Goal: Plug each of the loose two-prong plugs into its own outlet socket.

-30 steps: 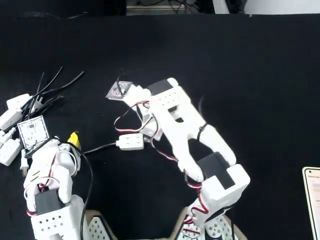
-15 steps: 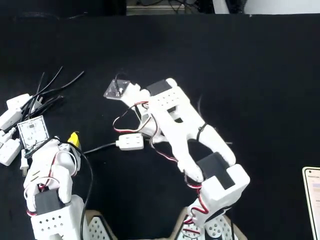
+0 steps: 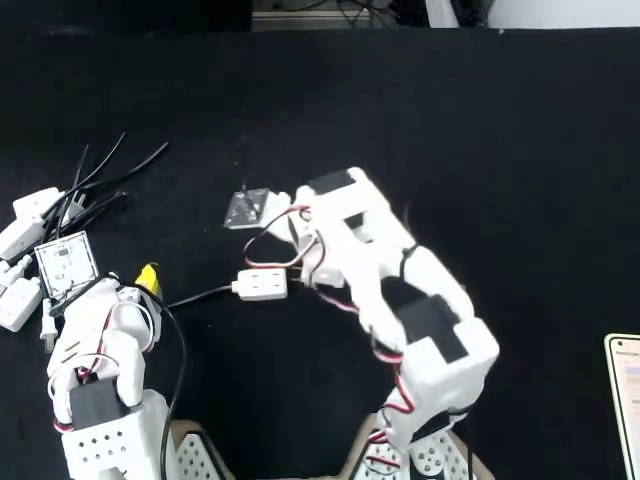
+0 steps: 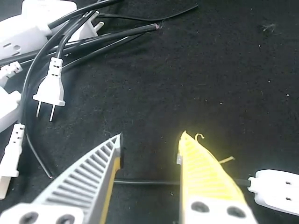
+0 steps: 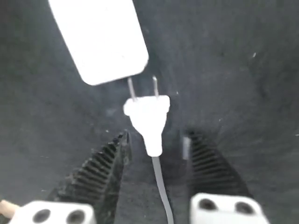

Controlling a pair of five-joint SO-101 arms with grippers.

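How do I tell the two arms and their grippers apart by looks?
The left arm and right arm are white shells with black motor blocks and red-and-white wires. The left gripper has one grey and one yellow ribbed finger; the right gripper has two black ribbed fingers on white bases.
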